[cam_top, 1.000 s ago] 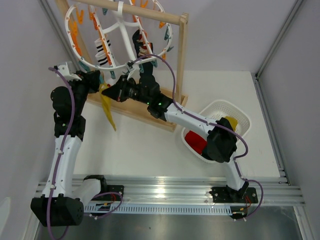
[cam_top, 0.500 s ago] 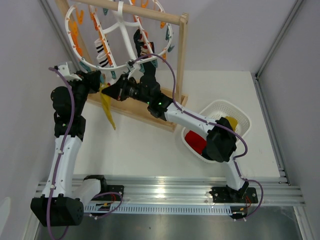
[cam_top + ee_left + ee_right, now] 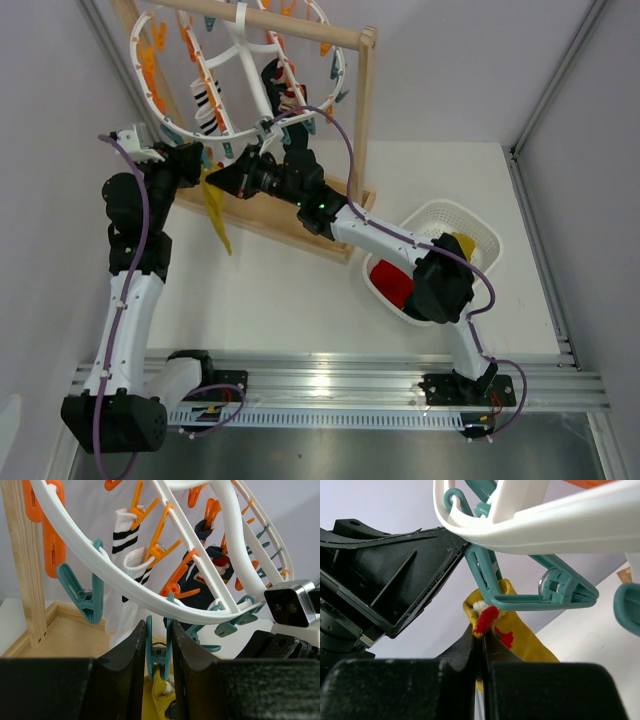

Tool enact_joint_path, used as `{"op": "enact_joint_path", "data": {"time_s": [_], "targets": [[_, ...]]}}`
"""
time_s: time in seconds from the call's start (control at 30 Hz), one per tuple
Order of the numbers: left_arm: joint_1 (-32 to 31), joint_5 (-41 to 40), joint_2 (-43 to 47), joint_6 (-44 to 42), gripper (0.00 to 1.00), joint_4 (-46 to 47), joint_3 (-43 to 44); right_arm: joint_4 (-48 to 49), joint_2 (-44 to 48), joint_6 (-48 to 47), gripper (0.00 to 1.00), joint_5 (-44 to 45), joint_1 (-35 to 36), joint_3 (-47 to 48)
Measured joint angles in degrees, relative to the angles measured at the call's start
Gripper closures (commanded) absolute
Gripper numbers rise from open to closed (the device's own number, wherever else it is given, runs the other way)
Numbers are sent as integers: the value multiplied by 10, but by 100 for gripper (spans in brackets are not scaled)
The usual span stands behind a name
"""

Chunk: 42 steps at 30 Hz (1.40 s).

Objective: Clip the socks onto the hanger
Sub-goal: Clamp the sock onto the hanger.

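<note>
The hanger [image 3: 125, 576] is being carried by the wooden rack [image 3: 365, 110], with a striped sock [image 3: 126, 530] already pegged. The yellow sock [image 3: 216, 215] is being raised slightly compared with a second ago, its red-trimmed end being brought just under the rim. It is being pinched by the clenched right claw [image 3: 481, 645], while a teal peg [image 3: 520, 600] is being squeezed by the left claw [image 3: 159, 652], so clipping is judged close.
</note>
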State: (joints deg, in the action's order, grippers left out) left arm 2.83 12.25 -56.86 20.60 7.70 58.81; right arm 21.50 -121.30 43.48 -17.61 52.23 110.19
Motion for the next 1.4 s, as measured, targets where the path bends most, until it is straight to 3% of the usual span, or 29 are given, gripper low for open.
{"op": "enact_joint_path", "data": {"time_s": [1.4], "targets": [[-2, -1, 15, 3, 99, -16, 0, -3, 9, -15, 99, 4, -3, -7]]}}
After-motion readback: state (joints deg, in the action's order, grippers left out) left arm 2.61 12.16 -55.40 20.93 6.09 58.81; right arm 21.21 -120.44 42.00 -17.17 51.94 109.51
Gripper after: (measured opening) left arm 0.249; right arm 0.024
